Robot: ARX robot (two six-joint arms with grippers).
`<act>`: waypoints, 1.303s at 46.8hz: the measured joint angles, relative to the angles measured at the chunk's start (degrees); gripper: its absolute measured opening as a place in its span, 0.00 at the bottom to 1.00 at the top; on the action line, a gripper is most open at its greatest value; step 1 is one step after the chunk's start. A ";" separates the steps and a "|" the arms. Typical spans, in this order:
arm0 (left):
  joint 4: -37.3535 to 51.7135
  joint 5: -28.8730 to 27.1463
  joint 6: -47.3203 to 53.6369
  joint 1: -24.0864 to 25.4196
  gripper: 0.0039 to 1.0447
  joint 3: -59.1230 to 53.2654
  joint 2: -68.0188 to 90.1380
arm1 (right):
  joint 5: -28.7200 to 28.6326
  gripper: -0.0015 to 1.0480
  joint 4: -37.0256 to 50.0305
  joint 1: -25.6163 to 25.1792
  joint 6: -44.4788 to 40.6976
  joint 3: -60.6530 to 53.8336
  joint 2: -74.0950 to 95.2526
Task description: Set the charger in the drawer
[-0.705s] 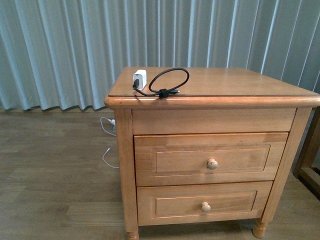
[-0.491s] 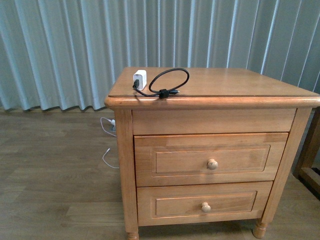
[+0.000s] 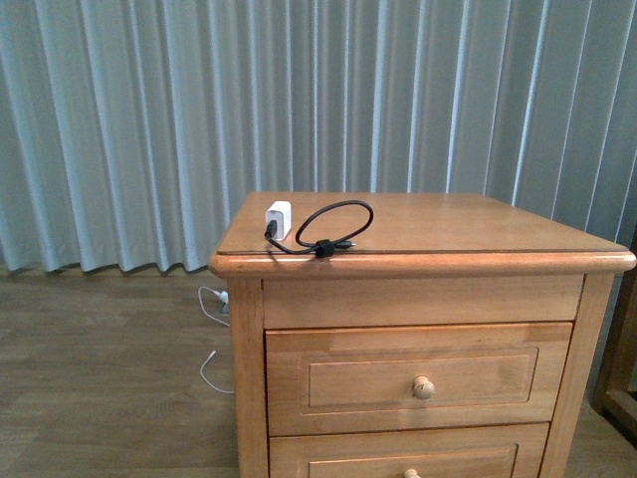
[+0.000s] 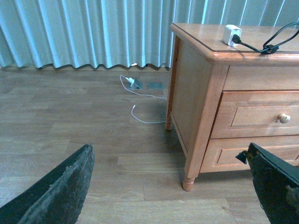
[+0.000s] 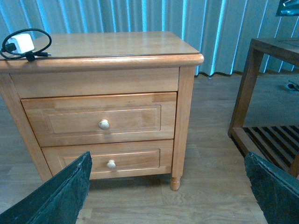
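Observation:
The charger (image 3: 279, 219), a white cube with a looped black cable, lies on the nightstand's top near its front left corner. It also shows in the left wrist view (image 4: 231, 35) and the right wrist view (image 5: 21, 43). The taller upper drawer (image 3: 418, 378) is closed, with a round pale knob; it also shows in the right wrist view (image 5: 96, 119) and the left wrist view (image 4: 261, 115). My left gripper (image 4: 170, 186) is open and empty, low over the floor left of the nightstand. My right gripper (image 5: 168, 191) is open and empty, in front of the nightstand. Neither arm shows in the front view.
The shorter lower drawer (image 5: 110, 159) is closed beneath. A thin white cord (image 4: 140, 95) lies on the wood floor by the curtain (image 3: 199, 119). A dark wooden shelf unit (image 5: 271, 93) stands right of the nightstand.
The front view has tilted upward: the nightstand sits lower in frame, and more curtain shows. The charger and drawers have not moved.

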 joint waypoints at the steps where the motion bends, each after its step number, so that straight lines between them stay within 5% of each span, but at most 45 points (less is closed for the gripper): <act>1: 0.00 0.00 0.00 0.00 0.95 0.00 0.00 | 0.00 0.92 0.00 0.00 0.00 0.00 0.00; 11: 0.00 0.00 0.00 0.00 0.95 0.00 0.00 | 0.72 0.92 -0.46 0.17 -0.11 0.09 0.26; 15: 0.00 0.00 0.00 0.00 0.95 0.00 0.00 | 4.66 0.92 -8.15 1.64 -0.92 3.74 9.01; 36: 0.00 0.00 0.00 0.00 0.95 0.00 0.00 | 2.19 0.92 29.48 7.54 -0.72 20.20 69.11; 61: 0.00 0.00 0.00 0.00 0.95 0.00 0.00 | 6.84 0.92 43.36 17.68 -0.70 40.70 107.95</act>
